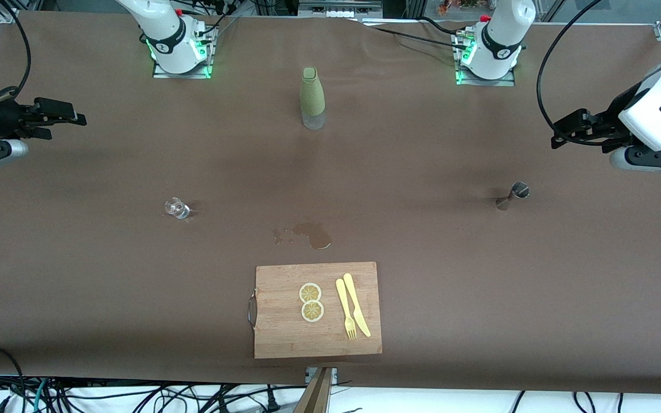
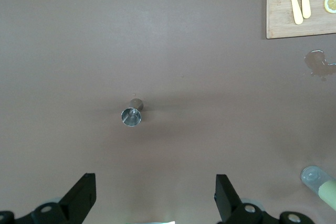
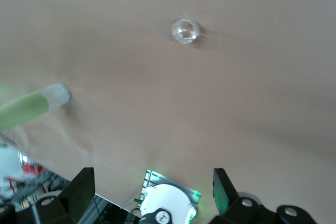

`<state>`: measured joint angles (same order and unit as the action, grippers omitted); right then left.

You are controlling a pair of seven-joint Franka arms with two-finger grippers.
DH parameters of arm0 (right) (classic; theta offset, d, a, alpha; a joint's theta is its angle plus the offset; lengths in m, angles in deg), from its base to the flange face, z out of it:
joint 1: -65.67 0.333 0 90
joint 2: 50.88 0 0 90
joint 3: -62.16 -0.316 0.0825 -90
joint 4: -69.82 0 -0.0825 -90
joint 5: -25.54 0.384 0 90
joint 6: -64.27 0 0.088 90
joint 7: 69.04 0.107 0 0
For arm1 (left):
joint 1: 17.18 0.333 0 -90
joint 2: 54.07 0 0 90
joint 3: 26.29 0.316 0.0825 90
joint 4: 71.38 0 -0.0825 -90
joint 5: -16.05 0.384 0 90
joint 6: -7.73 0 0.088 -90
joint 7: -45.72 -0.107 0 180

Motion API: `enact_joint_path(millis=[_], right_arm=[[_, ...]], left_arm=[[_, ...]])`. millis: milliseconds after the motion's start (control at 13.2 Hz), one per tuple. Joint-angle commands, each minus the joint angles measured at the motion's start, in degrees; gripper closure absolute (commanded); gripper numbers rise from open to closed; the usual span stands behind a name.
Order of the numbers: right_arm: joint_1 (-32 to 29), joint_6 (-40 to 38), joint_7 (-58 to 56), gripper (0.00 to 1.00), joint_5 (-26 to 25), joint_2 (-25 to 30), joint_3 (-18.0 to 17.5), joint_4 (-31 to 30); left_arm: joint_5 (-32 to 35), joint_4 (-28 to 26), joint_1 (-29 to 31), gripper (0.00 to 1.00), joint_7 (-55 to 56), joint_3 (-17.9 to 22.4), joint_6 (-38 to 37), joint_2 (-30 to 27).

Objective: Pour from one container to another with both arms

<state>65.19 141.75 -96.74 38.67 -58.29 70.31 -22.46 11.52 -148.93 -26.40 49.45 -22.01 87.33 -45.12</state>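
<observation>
A green bottle (image 1: 312,97) with a clear bottom stands upright mid-table between the two bases. A small clear glass (image 1: 177,208) sits toward the right arm's end, also visible as the glass (image 3: 185,31). A small metal jigger (image 1: 511,195) stands toward the left arm's end, seen from above as the jigger (image 2: 132,115). My left gripper (image 1: 556,136) hangs open and empty over the table's edge at its own end; in its wrist view the left gripper (image 2: 155,198) has nothing between the fingers. My right gripper (image 1: 69,126) hangs open and empty at the other end, as does the right gripper (image 3: 152,192).
A wet spill (image 1: 310,234) marks the brown cloth nearer the camera than the bottle. A wooden cutting board (image 1: 276,332) lies at the front edge with two lemon slices (image 1: 311,302), a yellow fork (image 1: 345,310) and a yellow knife (image 1: 357,304).
</observation>
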Motion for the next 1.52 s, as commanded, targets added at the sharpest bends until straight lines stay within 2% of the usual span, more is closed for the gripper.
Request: enact_joint_path(millis=[0,152,303,607,834,1062,1214,1441], right_arm=[[-2.6,-0.6,-11.7,0.0,2.9,-3.6,0.0,1.1],[-4.9,-0.7,-20.6,0.0,5.6,-6.2,0.0,1.0],[-6.5,-0.6,-33.1,0.0,7.4,-8.9,0.0,1.0],[-10.0,0.6,-52.5,0.0,15.5,-17.4,0.0,0.9],[-10.4,6.0,-67.8,0.0,20.3,-22.4,-0.1,0.3],[-10.7,9.5,-79.3,0.0,25.4,-26.3,-0.1,-0.7],[-11.6,12.5,-87.4,0.0,29.1,-29.9,-0.1,-0.7],[-13.4,13.0,-98.5,0.0,36.1,-34.4,-0.1,-0.9]], left_arm=[[1.3,1.0,0.3,0.0,-8.4,2.7,-1.1,1.1],[1.1,0.3,0.3,0.0,-20.1,5.6,-1.1,1.7],[-1.6,-0.6,1.0,0.0,-27.2,8.6,-1.1,1.9],[-13.5,-4.1,1.3,0.0,-53.8,19.2,-1.1,4.0],[-22.8,-8.9,1.5,0.0,-73.7,25.3,-1.1,6.3],[-27.1,-14.2,4.4,0.0,-88.8,25.5,-1.2,8.5],[-31.9,-16.6,7.7,0.0,-97.0,25.5,-1.1,12.3],[-39.3,-19.6,11.0,0.0,-110.5,25.9,-1.1,18.2]])
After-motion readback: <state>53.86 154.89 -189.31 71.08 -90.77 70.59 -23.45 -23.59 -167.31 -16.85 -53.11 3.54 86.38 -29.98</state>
